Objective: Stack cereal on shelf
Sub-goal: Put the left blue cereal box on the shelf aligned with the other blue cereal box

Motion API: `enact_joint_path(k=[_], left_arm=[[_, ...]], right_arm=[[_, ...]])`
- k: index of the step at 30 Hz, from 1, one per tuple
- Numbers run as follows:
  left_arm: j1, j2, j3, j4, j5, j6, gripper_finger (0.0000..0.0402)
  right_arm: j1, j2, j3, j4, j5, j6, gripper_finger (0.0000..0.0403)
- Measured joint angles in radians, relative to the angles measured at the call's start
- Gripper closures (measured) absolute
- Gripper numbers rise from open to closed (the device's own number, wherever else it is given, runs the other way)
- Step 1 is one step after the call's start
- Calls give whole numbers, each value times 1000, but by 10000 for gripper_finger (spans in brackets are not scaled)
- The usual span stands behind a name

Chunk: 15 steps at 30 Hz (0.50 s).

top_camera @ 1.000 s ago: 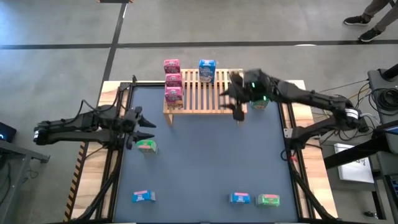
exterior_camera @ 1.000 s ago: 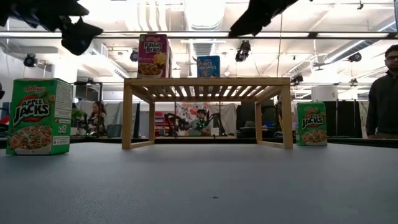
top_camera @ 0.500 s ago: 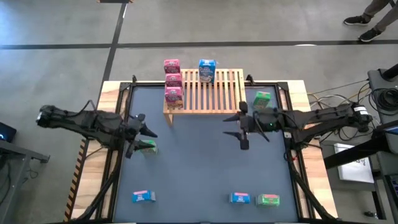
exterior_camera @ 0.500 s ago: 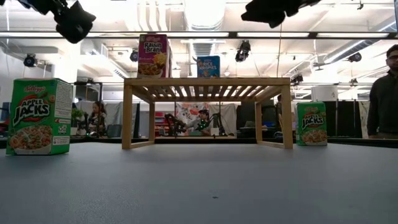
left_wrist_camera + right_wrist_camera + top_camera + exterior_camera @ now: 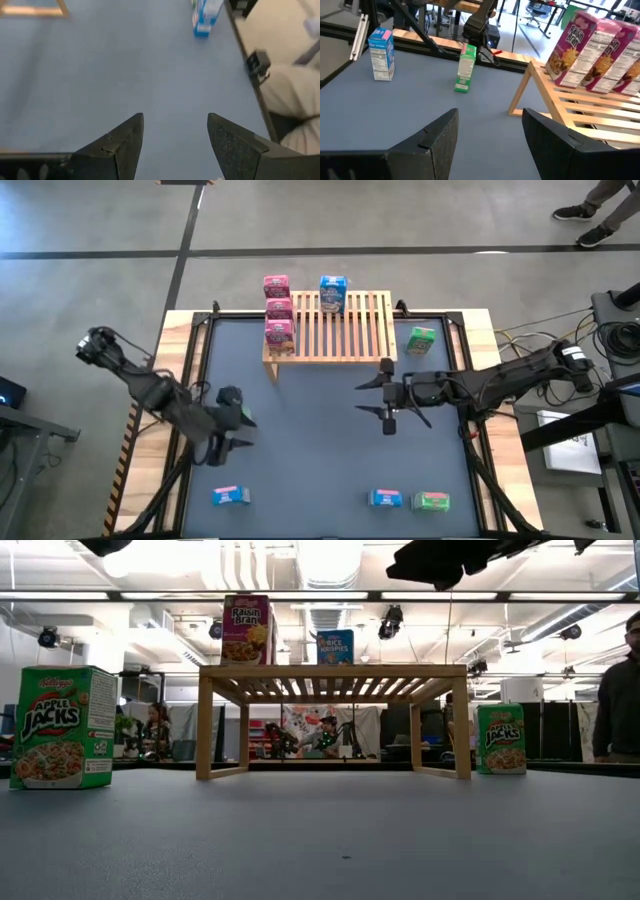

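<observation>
The wooden slatted shelf (image 5: 335, 328) stands at the table's far middle. Three pink cereal boxes (image 5: 278, 310) and one blue box (image 5: 333, 293) stand on it. A green box (image 5: 60, 727) stands on the table at the left; it also shows in the right wrist view (image 5: 465, 68). My left gripper (image 5: 243, 432) hovers over it, open and empty (image 5: 175, 117). My right gripper (image 5: 366, 398) is open and empty above the table, near the shelf's right front corner, pointing left (image 5: 487, 145). Another green box (image 5: 421, 340) stands right of the shelf.
Near the table's near edge stand a blue box (image 5: 230, 496) at the left and a blue box (image 5: 386, 498) and a green box (image 5: 432, 501) at the right. Bare table lies between my two grippers. People are in the room behind the table.
My right gripper has come off the shelf's right end toward the table's near edge and now points left over the table. My left arm has swung toward the near edge, its gripper now over the left green box. No box has moved.
</observation>
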Motion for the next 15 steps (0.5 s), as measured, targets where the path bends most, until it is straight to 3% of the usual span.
enact_joint_path(k=[7,15], left_arm=[[-78,171,72,-90,77,-135,198],[-183,245,99,-95,104,-296,198]], right_arm=[[32,61,-5,59,-8,-31,193],[39,44,-1,73,-8,-53,193]])
